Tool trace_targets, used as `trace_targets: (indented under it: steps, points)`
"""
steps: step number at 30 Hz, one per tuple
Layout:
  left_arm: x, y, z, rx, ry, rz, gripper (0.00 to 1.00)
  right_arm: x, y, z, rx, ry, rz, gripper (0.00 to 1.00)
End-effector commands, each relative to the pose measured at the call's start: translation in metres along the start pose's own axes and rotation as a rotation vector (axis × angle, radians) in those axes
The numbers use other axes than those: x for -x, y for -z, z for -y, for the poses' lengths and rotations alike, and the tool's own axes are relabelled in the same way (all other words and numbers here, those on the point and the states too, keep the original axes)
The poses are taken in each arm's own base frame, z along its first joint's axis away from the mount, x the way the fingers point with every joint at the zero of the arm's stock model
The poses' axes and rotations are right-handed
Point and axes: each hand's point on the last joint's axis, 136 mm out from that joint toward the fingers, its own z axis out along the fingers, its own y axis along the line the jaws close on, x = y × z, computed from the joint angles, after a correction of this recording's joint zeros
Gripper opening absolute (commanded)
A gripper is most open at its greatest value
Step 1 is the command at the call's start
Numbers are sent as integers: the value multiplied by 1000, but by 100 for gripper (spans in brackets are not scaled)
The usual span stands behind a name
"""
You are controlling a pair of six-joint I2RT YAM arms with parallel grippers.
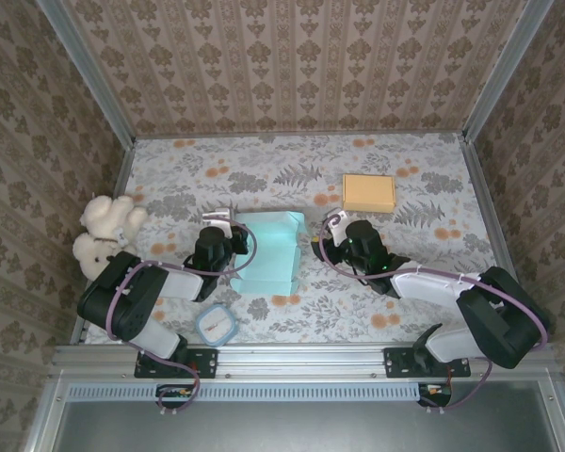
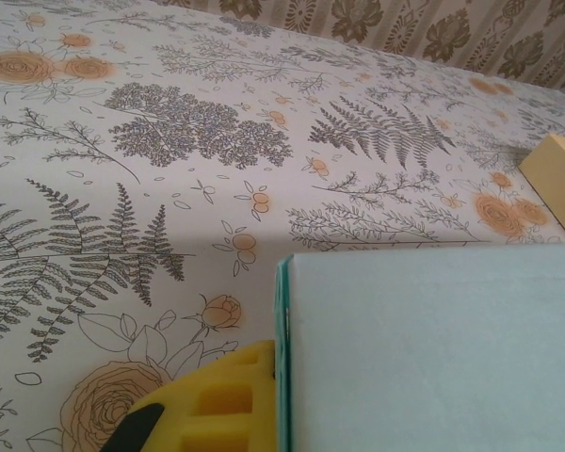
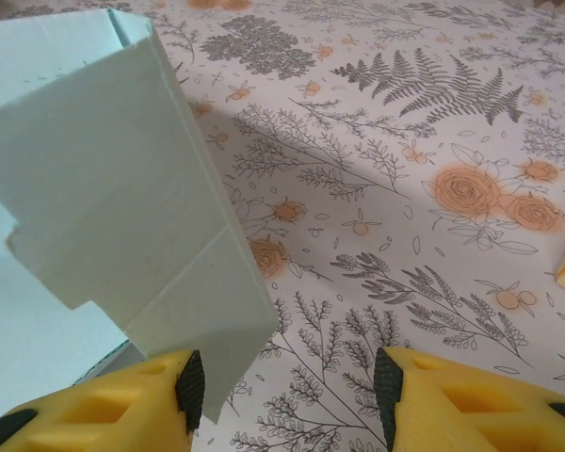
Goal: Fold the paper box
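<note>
The paper box [image 1: 268, 250] lies near the middle of the bench [image 1: 264, 160], a pale blue carton partly raised, with my two arms at its 9 and 3 o'clock sides. My left fingers [image 2: 217, 405] are closed on the box's 9 o'clock wall: one yellow finger sits hard against the outside of the panel's edge and its partner is hidden behind the card, so I take this as a thin pinch that anchors the box. My right fingers [image 3: 104, 414] are spread apart and hold nothing. A loose side flap [image 3: 122, 207] leans out toward them at a slant, and its lower corner hangs just beside the 9 o'clock finger without being gripped. I judge the step in hand to be turning this 3 o'clock flap inward, with much of the folding not yet done. Next I should bring the right fingers onto the flap's free edge, or press flat against its face, and sweep it toward 9 o'clock along its crease while the left pinch stops the box from sliding. A tan block [image 1: 368, 192] lies well apart at 1 o'clock.
</note>
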Motion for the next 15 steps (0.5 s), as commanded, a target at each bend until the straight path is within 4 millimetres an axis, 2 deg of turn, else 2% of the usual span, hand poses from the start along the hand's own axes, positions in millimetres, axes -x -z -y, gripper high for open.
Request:
trace_targets:
  steps: [1,15]
  points:
    - [6,0,4,-28,14,24,0,21,1,-10,54,12,55,53]
    - [4,-3,7,-40,26,16,0,30,-3,-24,121,15,64,52]
